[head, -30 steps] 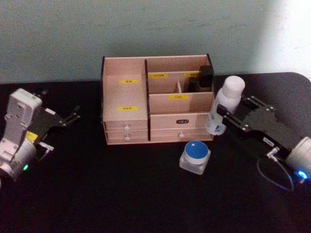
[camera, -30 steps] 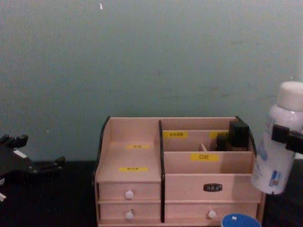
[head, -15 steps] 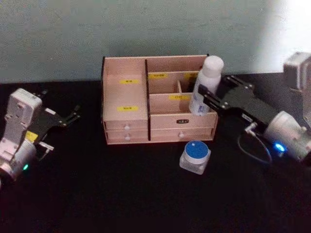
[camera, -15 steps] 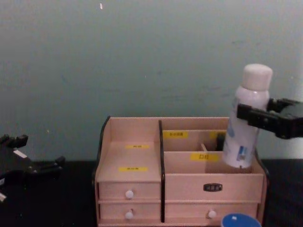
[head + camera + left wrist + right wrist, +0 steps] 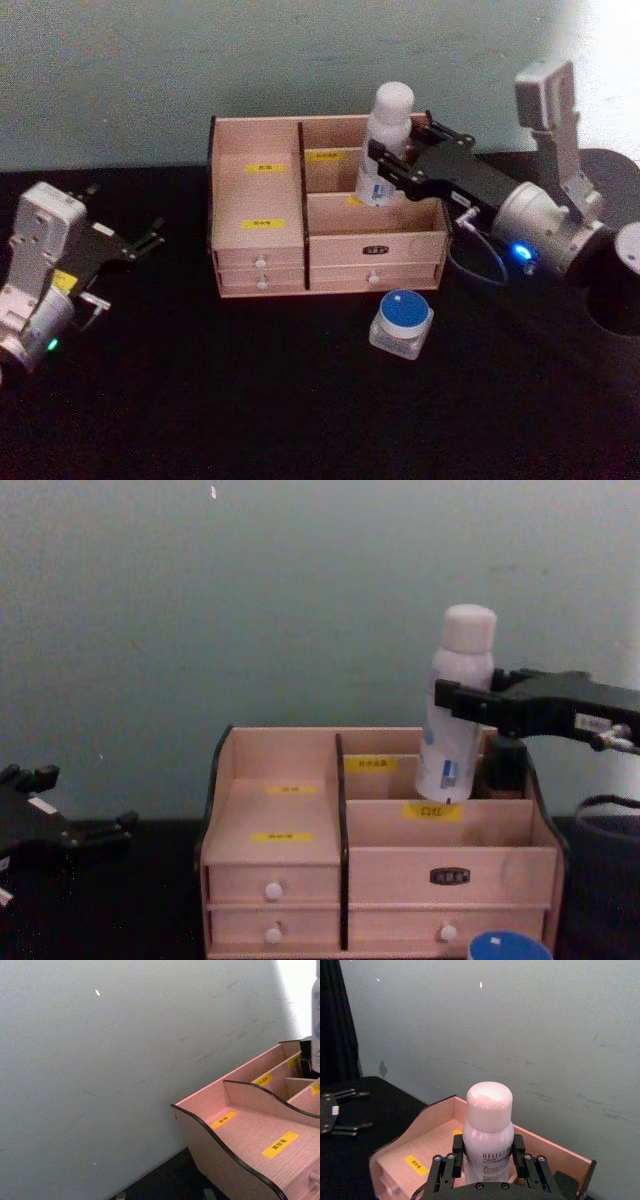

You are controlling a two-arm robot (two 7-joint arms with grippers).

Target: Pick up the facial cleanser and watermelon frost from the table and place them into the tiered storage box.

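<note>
The right claw (image 5: 388, 168) pinches a white cylindrical plastic bottle with a rounded cap (image 5: 384, 135), the facial cleanser, upright above the back right compartments of the light pink-beige wooden tiered storage box (image 5: 375, 228), which stands toward the far edge of the black surface (image 5: 250, 400). Which slot lies beneath the bottle is hard to tell. A straight descent, with the bottle vertical and clear of the dividers before release, would serve best. A blue-lidded clear jar (image 5: 402, 322) sits by the box's front right corner. The left claw (image 5: 140, 243), spread, is parked near the surface's left edge.
</note>
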